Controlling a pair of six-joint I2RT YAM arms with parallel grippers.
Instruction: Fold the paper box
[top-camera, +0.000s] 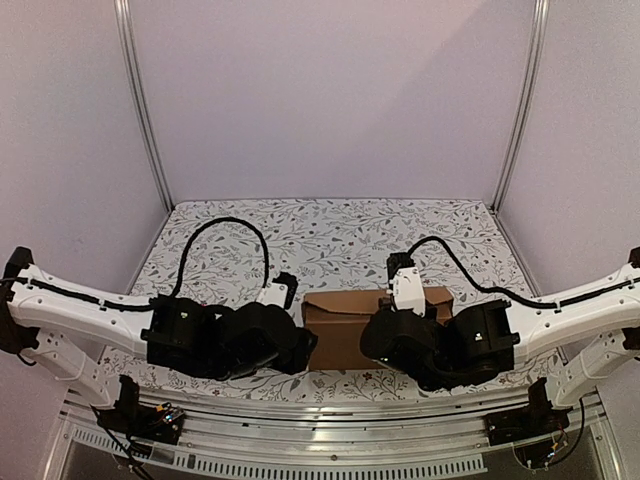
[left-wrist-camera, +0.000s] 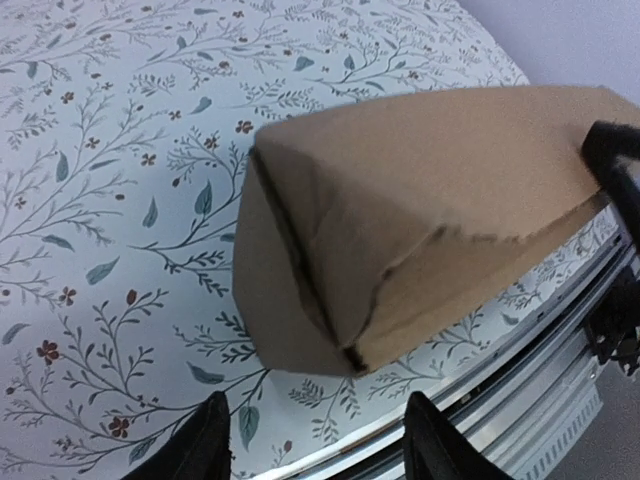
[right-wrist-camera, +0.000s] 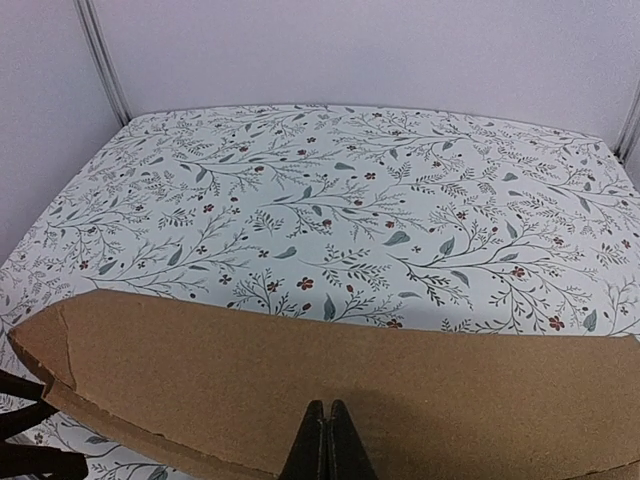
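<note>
Risk, spring-back: I judge the top panel of the plain brown corrugated cardboard box (top-camera: 345, 320) is held down mainly by my right pincer (right-wrist-camera: 326, 440). Lifting that pincer early could let the panel rise and undo the fold.
Risk, sliding: the box lies just beside the aluminium rail (left-wrist-camera: 520, 400) at the near edge of the floral-cloth bench (top-camera: 330, 235). A sideways push at its corner could skid it onto the rail.
Risk, crushing: a hard close on the rail-side corner could buckle the board, which already looks soft there.
Left pincer (left-wrist-camera: 320, 445): fingers spread apart and holding nothing, well above the cloth just inside the rail and just short of the box's corner.
Right pincer: tips closed together with no gap, resting on the top panel on its rail side. I see nothing gripped between them.
Box, position: between my two arms, long side running along the rail.
Box, condition: mostly closed into a shallow block. The end face is wrinkled, the rail-side seam gapes at the lower corner, its edge is ragged, and the top panel bows slightly.
</note>
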